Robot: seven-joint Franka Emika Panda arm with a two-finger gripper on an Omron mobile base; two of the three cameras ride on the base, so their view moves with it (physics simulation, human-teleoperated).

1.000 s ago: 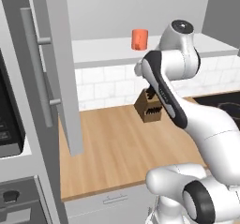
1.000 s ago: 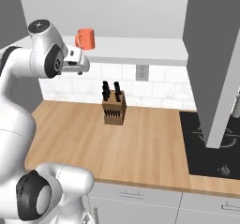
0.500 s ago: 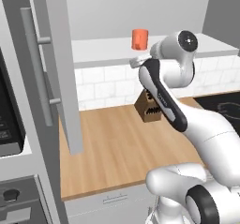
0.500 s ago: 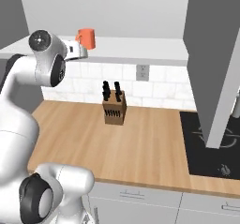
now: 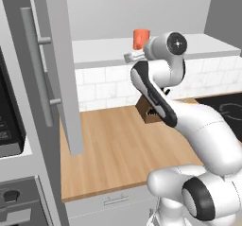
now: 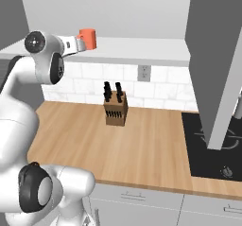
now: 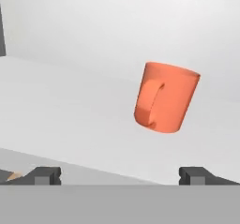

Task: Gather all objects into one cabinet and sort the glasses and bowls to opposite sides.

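The orange-red cup (image 7: 166, 98) is seen standing on the white shelf (image 5: 99, 50) above the tiled wall, near the gripper (image 7: 121, 175), whose jaws are spread wide with nothing between them. A handle on the cup is revealed in the hand view and partly in the right base view. A knife block (image 6: 116, 110) on the wooden counter (image 6: 142, 144) is fully shown in the right base view, half hidden by the arm in the left

cup (image 7: 166, 97): matt orange-red, smooth, plastic-like
shelf (image 7: 70, 110): flat white, matt
worktop (image 6: 142, 144): light wood grain, satin
knife block (image 6: 116, 112): brown wood, dark handles
backsplash (image 6: 156, 90): white glazed tile
cabinet door handle (image 5: 38, 66): brushed metal
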